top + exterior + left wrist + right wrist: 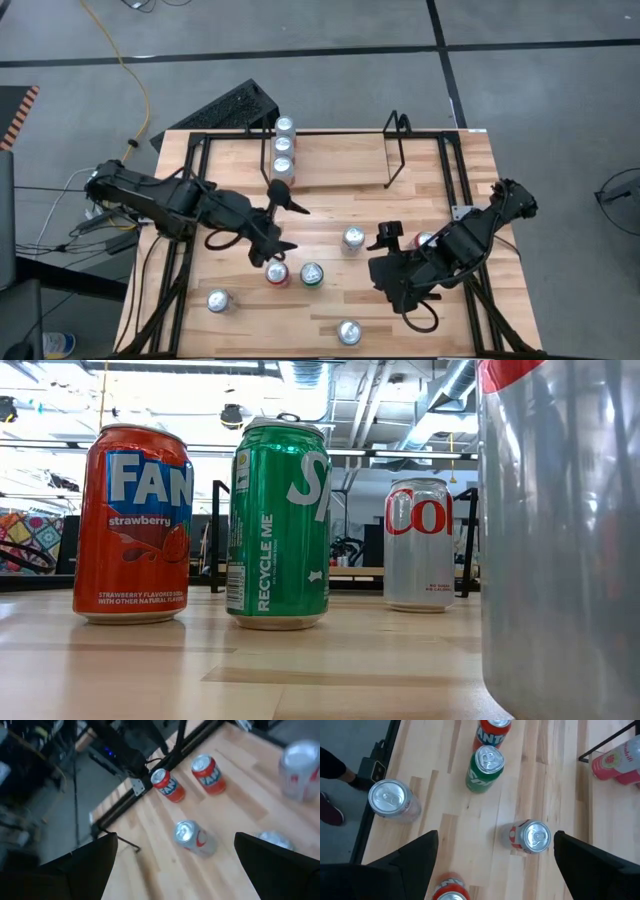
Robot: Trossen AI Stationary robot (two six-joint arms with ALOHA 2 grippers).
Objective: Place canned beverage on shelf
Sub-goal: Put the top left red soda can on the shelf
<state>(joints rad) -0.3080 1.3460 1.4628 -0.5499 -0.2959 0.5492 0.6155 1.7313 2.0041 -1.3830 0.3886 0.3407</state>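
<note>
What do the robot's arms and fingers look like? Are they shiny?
Not shiny. Both arms are chunky and matte black, built from jointed blocks. The left gripper and right gripper each end in two flat, dark, wedge-shaped fingers. A black cable loops out beside each arm, and no markings show on them.
</note>
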